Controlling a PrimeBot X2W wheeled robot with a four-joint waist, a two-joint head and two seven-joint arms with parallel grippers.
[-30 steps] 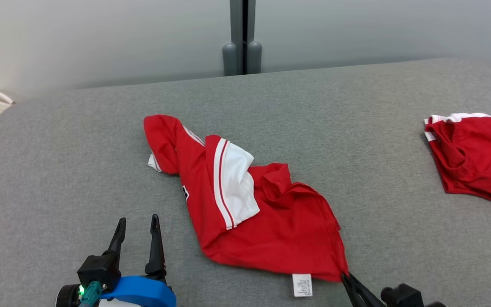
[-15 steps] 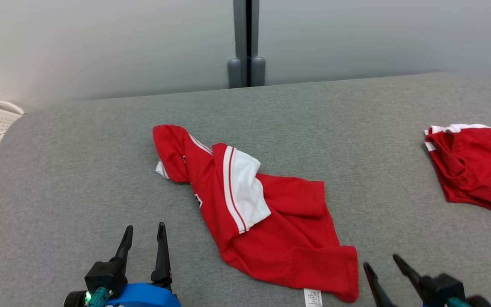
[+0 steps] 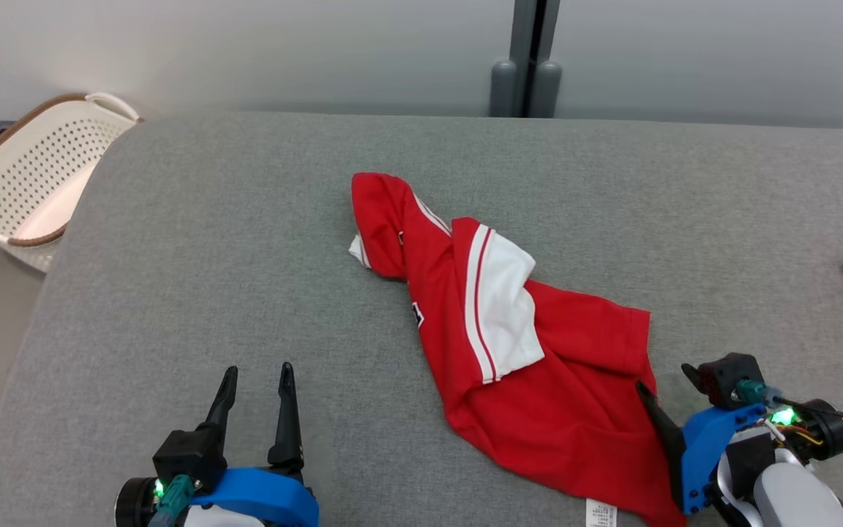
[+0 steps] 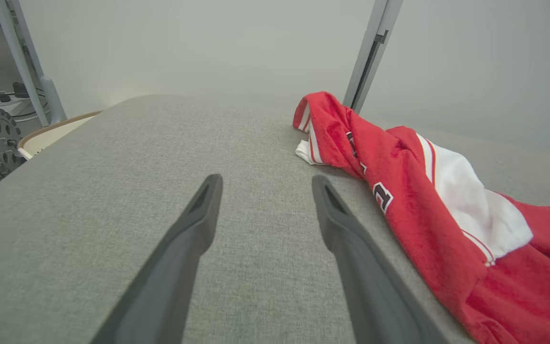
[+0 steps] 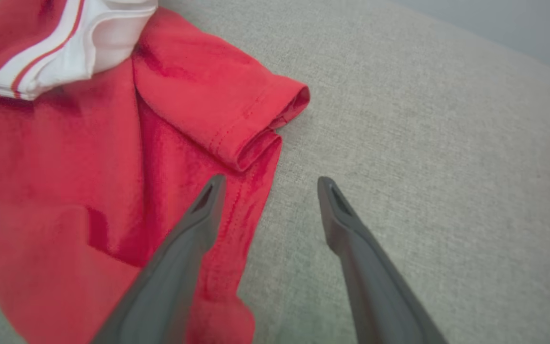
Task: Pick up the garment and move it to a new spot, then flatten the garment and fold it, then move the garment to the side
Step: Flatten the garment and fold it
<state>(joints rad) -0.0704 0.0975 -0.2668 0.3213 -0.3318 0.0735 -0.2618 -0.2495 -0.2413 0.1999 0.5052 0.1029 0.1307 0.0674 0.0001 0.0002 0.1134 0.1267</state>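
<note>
Now the right hand is hanging with fingers apart over the near right hem of the garment, having just released it; the garment is lying crumpled mid-way along the bench, so flattening is probably coming next; the left hand is hovering apart, empty; care tag and chest print are showing nothing legible

I let go of the garment
My right gripper was pinching its corner; now the fingers are apart and the corner lies flat. My head camera turned left, so the basket shows more.
</note>
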